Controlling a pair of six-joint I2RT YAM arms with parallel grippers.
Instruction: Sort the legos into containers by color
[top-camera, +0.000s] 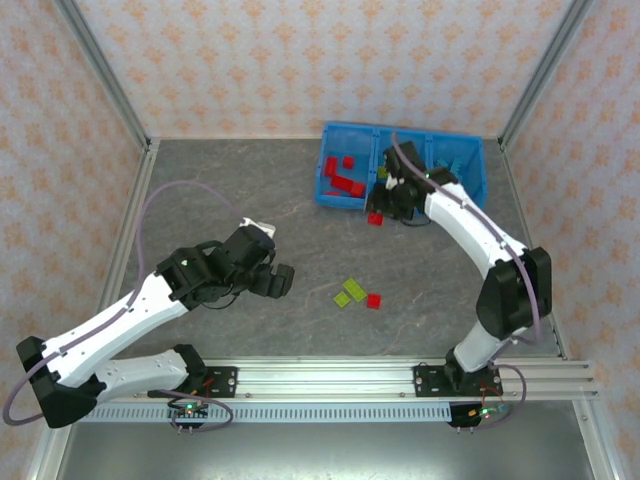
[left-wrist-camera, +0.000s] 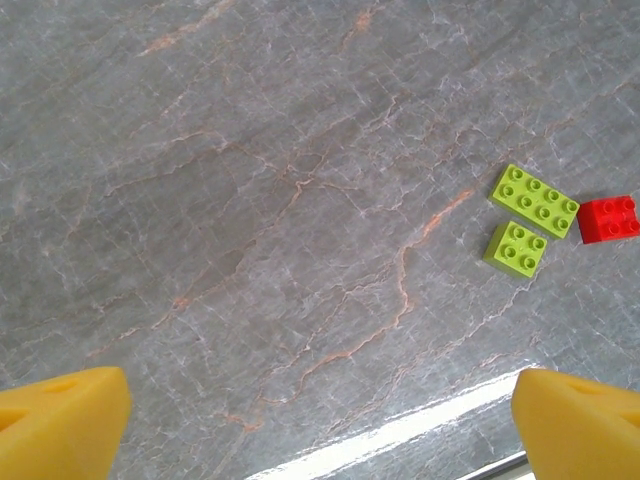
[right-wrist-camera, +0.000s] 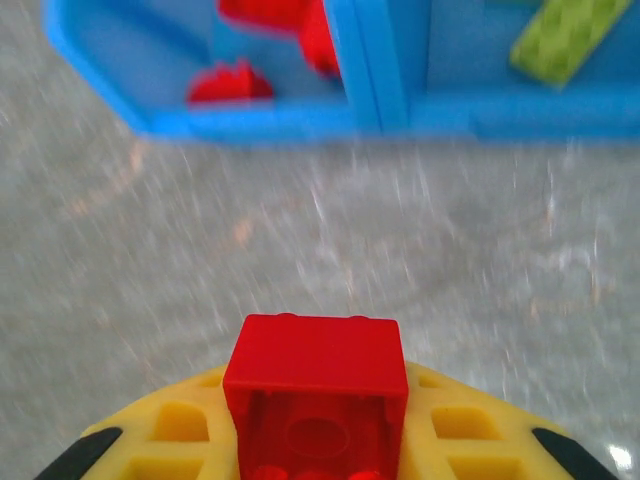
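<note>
My left hand (top-camera: 272, 280) is spread wide, hovering over the counter (left-wrist-camera: 250, 200), ready to drop on the two green legos (left-wrist-camera: 535, 200) or the loose red lego (left-wrist-camera: 608, 218) beside them. Right hand (top-camera: 382, 210) is pinching a red brick (right-wrist-camera: 315, 385) just short of the bin (right-wrist-camera: 300, 120), facing the compartment with the other reds, so that's where it goes I reckon

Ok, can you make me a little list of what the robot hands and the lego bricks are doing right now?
Right gripper: shut on held red brick, just in front of the blue bin
Left gripper: open, holding nothing, above the table
Loose on table: long green brick, short green brick, loose red brick
Bin's left compartment: sorted red bricks
</note>
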